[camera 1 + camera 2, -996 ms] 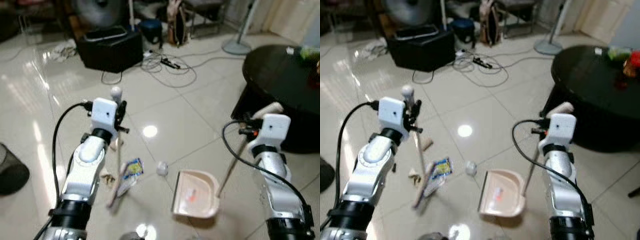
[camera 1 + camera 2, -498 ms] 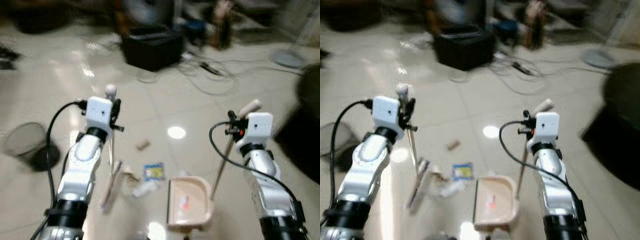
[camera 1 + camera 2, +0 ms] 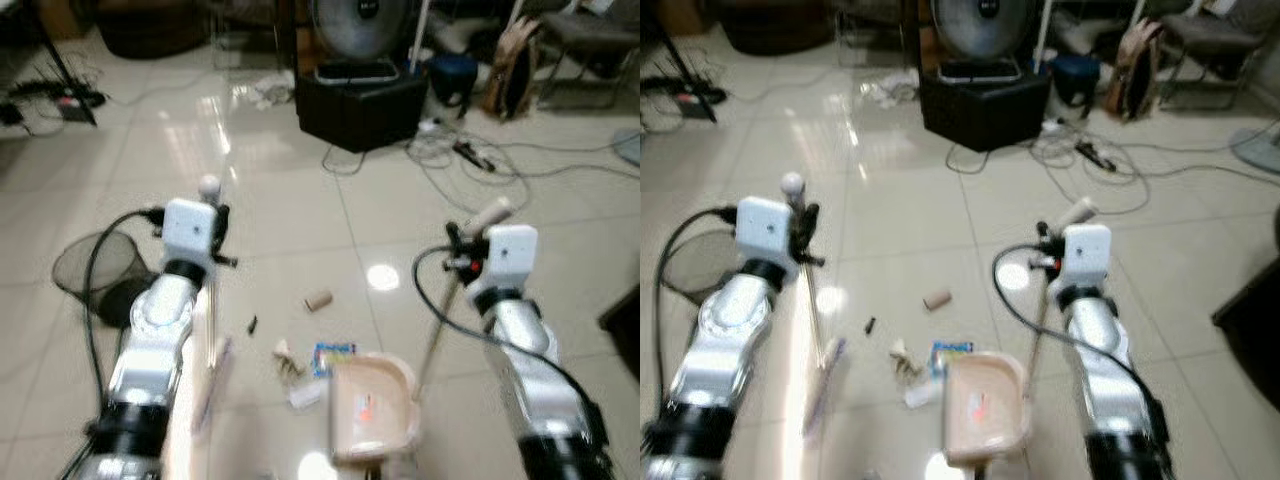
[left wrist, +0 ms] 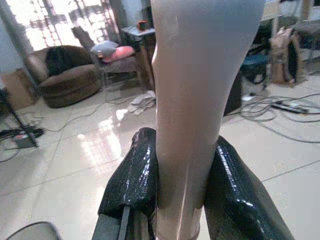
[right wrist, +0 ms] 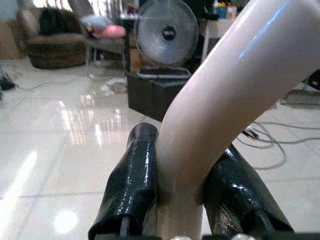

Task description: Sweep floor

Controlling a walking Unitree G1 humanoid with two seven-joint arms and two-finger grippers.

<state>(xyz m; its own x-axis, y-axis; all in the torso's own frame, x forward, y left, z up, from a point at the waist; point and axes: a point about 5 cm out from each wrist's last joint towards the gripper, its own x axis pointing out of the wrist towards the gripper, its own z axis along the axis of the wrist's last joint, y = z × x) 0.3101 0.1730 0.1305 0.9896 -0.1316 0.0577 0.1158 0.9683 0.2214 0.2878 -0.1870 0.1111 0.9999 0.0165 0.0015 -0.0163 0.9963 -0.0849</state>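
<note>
Glossy cream tile floor w/ a small litter patch btwn the two arms. The broom was a thin pale stick w/ a round knob on top and a blurred pale head low on the floor; it stood nearly upright at the robot's left. Left gripper had its jaws clamped on the broom's cream handle, black fingers pressed on both sides. Right gripper had its jaws clamped on the bent cream handle of the dustpan, which ran down as a thin rod to the pan.

The dustpan was held just above the floor in front of the right arm, pink-beige, w/ a small reddish spot inside; otherwise too blurred to tell contents.

Litter just left of the pan's mouth: a blue-and-white wrapper close to the pan's edge, crumpled pale scraps beside it, a cardboard tube a bit farther out, a small dark bit nearer the broom.

A dark mesh bin stood on the floor left of the left arm. Farther back: a black box w/ a fan behind it, tangled cables on the floor, a tan bag, a brown sofa.
</note>
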